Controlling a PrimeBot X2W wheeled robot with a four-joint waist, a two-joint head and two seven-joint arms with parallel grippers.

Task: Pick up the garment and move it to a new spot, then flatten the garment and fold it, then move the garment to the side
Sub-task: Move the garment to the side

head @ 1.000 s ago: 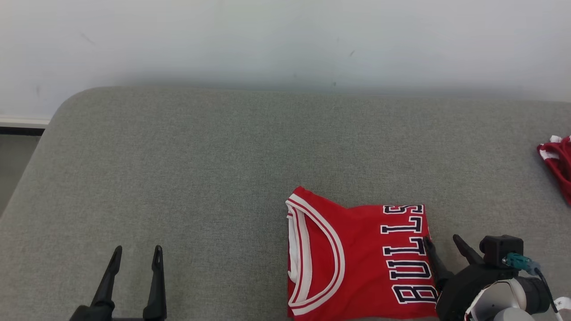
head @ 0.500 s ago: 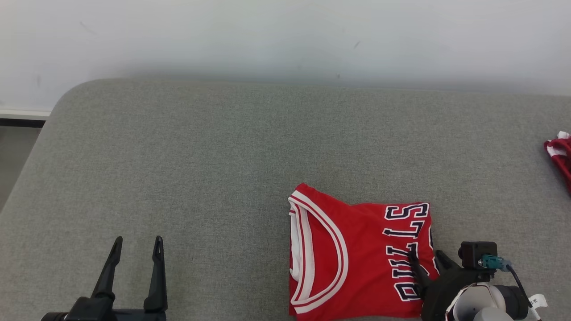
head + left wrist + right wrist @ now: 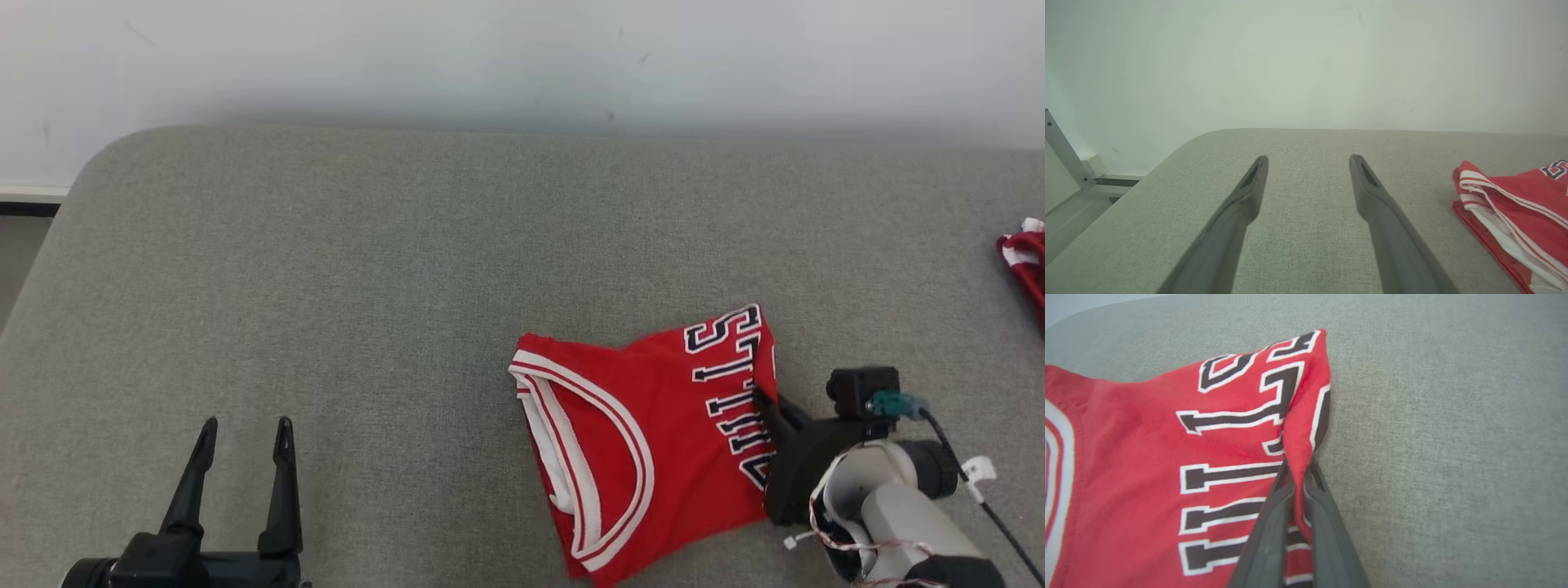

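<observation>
Last step, move-aside: right gripper (image 3: 1296, 470) clamped tight on lettered edge of jersey (image 3: 645, 441), which lies folded at near-right of grey pad (image 3: 367, 286); left gripper (image 3: 242, 433) spread wide, empty, pad's near-left. Next: carry sideways without spilling the fold.

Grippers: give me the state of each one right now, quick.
Left gripper: open, holding nothing.
Right gripper: closed, pinching the lettered edge of the red Bulls jersey.

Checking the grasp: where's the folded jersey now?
Head view, lower right of centre on the grey pad: the folded red jersey, its right edge pinched in the right hand.
</observation>
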